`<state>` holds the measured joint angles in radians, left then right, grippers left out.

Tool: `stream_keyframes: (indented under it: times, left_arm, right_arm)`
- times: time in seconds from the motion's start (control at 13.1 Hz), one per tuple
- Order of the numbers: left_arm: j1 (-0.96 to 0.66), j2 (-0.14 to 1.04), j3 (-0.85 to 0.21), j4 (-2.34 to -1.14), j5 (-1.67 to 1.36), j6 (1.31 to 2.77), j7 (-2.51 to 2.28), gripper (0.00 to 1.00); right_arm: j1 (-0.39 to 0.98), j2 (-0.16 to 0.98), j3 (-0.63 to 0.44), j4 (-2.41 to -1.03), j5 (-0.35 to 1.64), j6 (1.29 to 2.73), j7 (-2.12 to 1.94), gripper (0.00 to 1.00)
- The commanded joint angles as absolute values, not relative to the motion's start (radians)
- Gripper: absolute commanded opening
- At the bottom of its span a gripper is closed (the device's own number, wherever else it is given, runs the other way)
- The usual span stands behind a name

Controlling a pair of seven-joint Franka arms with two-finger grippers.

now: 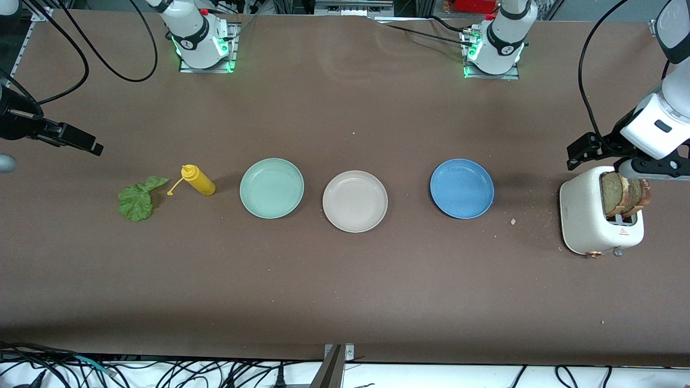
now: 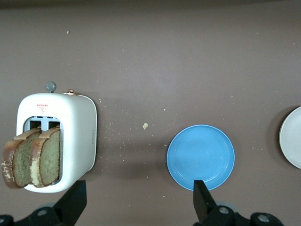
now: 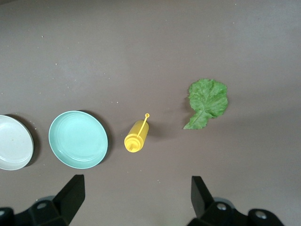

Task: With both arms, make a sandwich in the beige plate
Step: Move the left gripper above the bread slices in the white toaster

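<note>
The beige plate lies bare in the middle of the row of plates; its edge shows in the left wrist view and the right wrist view. Two brown bread slices stand upright in the white toaster at the left arm's end; they also show in the left wrist view. The lettuce leaf lies flat on the table at the right arm's end. My left gripper is open and empty, in the air beside the toaster. My right gripper is open and empty, in the air near the lettuce.
A mint green plate and a blue plate flank the beige plate. A yellow squeeze bottle stands upright between the lettuce and the mint plate. Crumbs lie near the toaster.
</note>
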<state>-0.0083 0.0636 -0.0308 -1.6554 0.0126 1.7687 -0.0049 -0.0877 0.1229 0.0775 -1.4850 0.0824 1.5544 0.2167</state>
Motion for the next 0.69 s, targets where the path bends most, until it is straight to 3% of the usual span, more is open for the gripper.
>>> stream_keyframes:
  times: [0.0, 0.61]
  left_arm:
    - [-0.011, 0.083, -0.031, -1.626, -0.005, 1.752, 0.009, 1.0]
    - [-0.011, 0.086, -0.029, -1.626, -0.005, 1.752, 0.009, 1.0]
  right_arm:
    - [-0.09, 0.114, 0.08, -1.48, 0.092, 1.549, 0.225, 1.0]
    - [-0.095, 0.117, 0.071, -1.48, 0.091, 1.552, 0.183, 1.0]
